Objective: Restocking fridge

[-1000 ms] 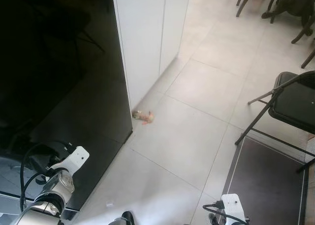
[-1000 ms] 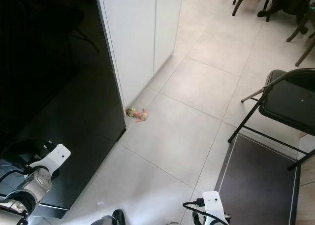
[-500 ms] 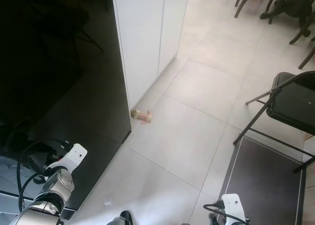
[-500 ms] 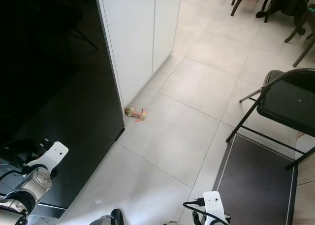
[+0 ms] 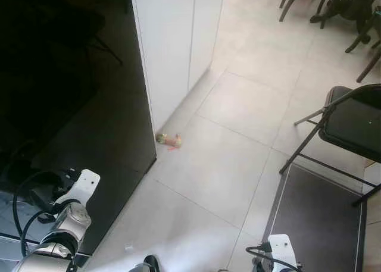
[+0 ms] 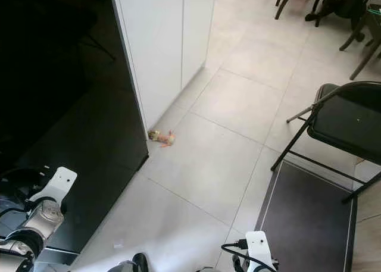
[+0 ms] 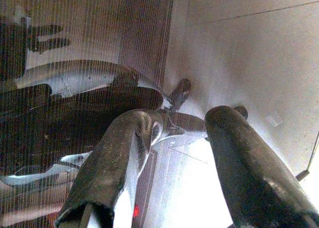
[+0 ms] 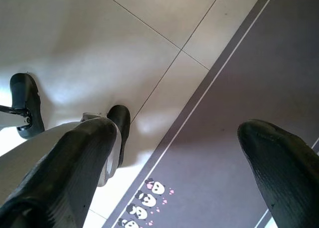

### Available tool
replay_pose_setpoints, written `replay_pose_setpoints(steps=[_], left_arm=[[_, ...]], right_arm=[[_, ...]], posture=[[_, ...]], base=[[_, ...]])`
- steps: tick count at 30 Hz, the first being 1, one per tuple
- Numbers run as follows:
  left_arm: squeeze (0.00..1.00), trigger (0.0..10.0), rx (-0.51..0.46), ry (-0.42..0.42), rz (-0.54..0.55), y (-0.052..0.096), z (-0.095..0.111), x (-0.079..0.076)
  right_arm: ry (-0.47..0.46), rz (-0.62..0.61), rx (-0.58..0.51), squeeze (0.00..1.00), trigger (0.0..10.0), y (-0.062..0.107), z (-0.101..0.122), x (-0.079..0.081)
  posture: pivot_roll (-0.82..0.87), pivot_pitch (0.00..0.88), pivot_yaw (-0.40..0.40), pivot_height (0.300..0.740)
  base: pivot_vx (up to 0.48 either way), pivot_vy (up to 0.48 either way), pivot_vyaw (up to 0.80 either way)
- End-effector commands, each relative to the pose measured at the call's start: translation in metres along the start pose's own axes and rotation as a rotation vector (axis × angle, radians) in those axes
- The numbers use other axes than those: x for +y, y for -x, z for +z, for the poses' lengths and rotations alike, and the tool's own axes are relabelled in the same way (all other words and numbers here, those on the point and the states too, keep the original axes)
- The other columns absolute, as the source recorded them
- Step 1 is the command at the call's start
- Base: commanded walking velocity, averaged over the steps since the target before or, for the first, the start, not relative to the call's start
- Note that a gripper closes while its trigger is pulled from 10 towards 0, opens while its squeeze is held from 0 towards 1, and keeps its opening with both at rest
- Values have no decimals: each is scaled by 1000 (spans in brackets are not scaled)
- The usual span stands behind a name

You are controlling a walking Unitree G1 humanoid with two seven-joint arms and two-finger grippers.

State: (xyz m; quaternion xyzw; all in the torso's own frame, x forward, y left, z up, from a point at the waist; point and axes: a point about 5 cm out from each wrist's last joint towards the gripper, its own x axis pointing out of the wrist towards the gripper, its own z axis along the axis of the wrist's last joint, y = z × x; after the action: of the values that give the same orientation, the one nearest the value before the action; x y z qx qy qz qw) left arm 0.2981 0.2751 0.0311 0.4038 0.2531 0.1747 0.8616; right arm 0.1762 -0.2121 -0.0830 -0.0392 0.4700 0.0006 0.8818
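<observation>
Left eye view, bottom edge: left gripper (image 7: 169, 163) and right gripper (image 8: 174, 173) hang low with fingers spread, holding nothing, over pale tile and a dark mat (image 5: 315, 224). Black fridge (image 5: 71, 105) fills the left of frame, door shut; no stock item in hand, so it fits either walking off to fetch or finished restocking. Mid-frame, a small toy (image 5: 168, 140) lies at the fridge corner, folding chair (image 5: 351, 129) at right, white cabinet (image 5: 172, 40) at top.
</observation>
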Motion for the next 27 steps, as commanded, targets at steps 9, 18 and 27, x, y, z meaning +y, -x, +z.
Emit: replay_pose_setpoints(steps=[9, 18, 27], left_arm=[[0, 10000, -30, 19, 128, -6, 3, 24], [0, 10000, -13, 14, 58, -2, 0, 9], [0, 10000, -103, -2, -469, 26, 5, -60]], right_arm=[[-15, 3, 24, 0, 10000, 1, -7, 1], [-14, 3, 25, 0, 10000, 1, -7, 1], [-15, 8, 29, 0, 10000, 1, -8, 1]], posture=[[-95, 151, -3, 740], [-101, 150, -4, 740], [-98, 152, -2, 740]], base=[[0, 0, 0], [0, 0, 0], [0, 0, 0]])
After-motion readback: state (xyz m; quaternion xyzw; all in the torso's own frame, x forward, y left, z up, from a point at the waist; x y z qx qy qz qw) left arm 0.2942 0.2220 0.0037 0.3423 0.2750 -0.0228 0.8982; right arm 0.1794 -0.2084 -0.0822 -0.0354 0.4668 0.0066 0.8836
